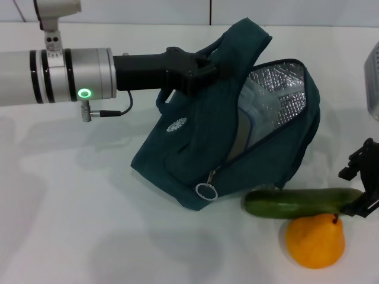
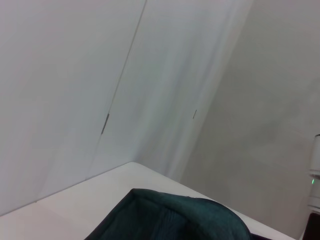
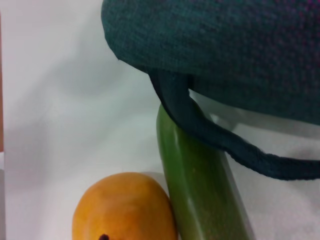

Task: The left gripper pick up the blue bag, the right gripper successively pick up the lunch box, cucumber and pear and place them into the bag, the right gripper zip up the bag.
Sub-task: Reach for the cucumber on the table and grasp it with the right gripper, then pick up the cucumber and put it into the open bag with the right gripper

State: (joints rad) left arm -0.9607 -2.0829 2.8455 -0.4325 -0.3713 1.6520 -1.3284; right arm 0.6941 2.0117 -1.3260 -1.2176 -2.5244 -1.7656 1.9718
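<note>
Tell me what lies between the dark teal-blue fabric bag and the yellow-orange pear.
The long dark green cucumber lies between the bag and the pear, touching the pear, as the head view shows.

This looks like a test room or lab, not a home. The table [image 1: 89, 207] is plain white. Behind it stand plain white wall panels [image 2: 75, 75] with thin seams between them. A big silver robot arm [image 1: 53, 77] with a small green light [image 1: 85, 93] reaches over the table. Only a few things lie there: a blue bag [image 1: 189, 160], a cucumber [image 1: 296, 203] and a pear [image 1: 315, 241], set out like props.
</note>
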